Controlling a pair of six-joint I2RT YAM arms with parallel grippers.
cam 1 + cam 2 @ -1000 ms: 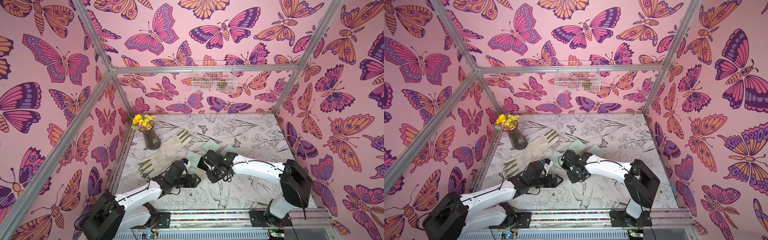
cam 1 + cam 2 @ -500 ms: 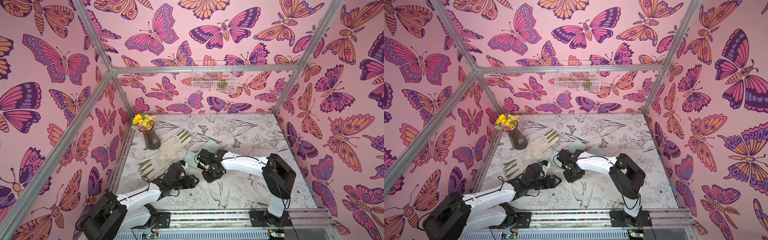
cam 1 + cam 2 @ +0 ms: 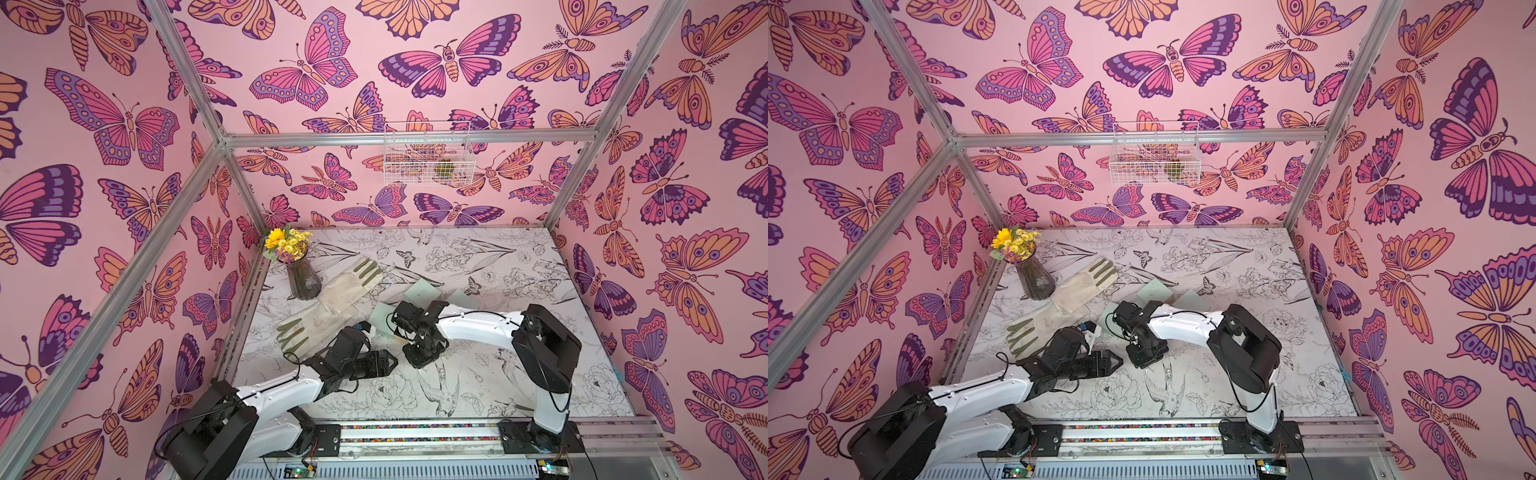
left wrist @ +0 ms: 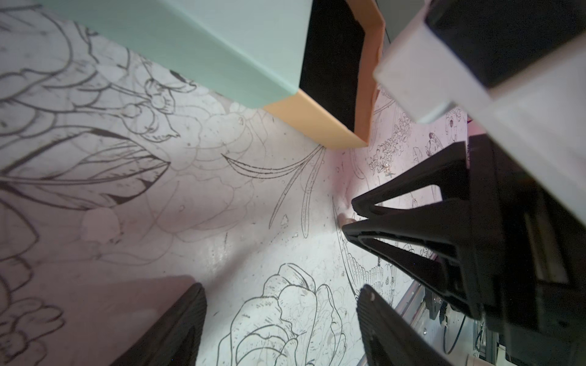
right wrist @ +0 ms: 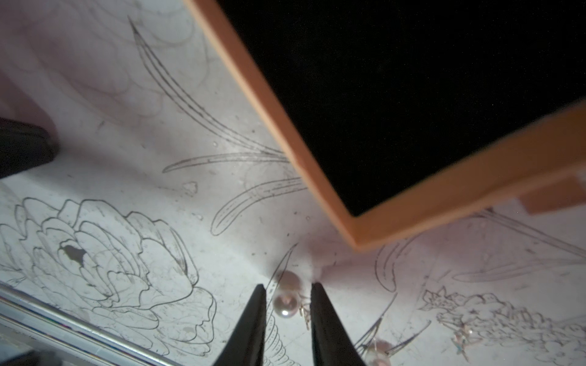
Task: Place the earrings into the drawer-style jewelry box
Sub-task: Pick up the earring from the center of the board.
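**Top views.** The left gripper (image 3: 390, 362) and right gripper (image 3: 417, 362) stand near the middle of the table (image 3: 540, 386), with their tips close but apart. The mint jewelry box (image 3: 381, 322) lies just behind them, partly under the right arm. The gloves (image 3: 349, 286) and vase (image 3: 303, 282) fill the left rear. Bare printed surface stretches toward the right wall.

**Left wrist view.** The left gripper (image 4: 280, 286) is spread wide with nothing between its fingers. Bare table runs ahead to the orange corner of the drawer (image 4: 317, 126), which is pulled out of the mint box.

**Right wrist view.** The right gripper (image 5: 288, 285) is narrowly parted and straddles a pearl earring (image 5: 285, 305) on the table. A thin gap shows on each side, so the jaws are not clamped. The earring lies just outside the drawer's corner. A second earring (image 5: 463, 337) rests farther along, also outside the drawer.
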